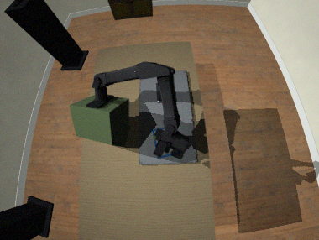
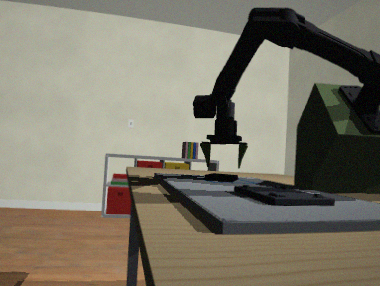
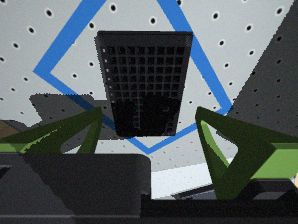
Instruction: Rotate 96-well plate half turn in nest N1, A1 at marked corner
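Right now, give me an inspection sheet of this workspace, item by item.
Surface: grey perforated deck on a wooden table.
Job's things: black 96-well plate lies flat inside the blue taped outline B1, out of the nest; dark nest N1 sits nearer the arm's base, no plate seen in it. Cut-off corner: cannot tell.
Clutter: nothing seen on the deck.
Grippers: gripper open, above the plate, not touching it; green fingers spread to either side in the wrist view.
Cables: nothing seen.
Surroundings: green pedestal under the arm; low shelf unit with red and yellow boxes by the wall; black stands on the wooden floor.
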`<state>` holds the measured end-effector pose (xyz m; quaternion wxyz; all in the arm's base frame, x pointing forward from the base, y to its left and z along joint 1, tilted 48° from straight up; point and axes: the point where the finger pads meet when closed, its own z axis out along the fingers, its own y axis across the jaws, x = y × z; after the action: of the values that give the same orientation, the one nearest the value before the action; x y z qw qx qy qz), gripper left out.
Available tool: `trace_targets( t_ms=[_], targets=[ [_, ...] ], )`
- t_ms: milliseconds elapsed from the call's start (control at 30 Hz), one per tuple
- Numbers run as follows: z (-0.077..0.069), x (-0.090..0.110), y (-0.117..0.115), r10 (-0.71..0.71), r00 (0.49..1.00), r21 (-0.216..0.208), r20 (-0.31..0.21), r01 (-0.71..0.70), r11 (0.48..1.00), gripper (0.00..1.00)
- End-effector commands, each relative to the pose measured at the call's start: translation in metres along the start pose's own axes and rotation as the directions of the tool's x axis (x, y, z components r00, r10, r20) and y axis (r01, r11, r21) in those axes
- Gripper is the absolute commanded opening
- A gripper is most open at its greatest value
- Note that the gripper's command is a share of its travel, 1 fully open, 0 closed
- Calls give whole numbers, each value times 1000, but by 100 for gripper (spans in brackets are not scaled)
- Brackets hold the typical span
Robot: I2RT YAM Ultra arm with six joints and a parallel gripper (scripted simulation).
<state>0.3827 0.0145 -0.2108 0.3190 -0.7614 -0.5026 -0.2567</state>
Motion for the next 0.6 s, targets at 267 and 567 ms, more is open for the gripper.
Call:
trace_targets(
  t_ms=[267,567],
  targets=[
    [5,-2,8,11,1000,-31,-2,-11,999,100],
    [20,-2,9,11,1000,-31,-2,-11,999,100]
  ],
)
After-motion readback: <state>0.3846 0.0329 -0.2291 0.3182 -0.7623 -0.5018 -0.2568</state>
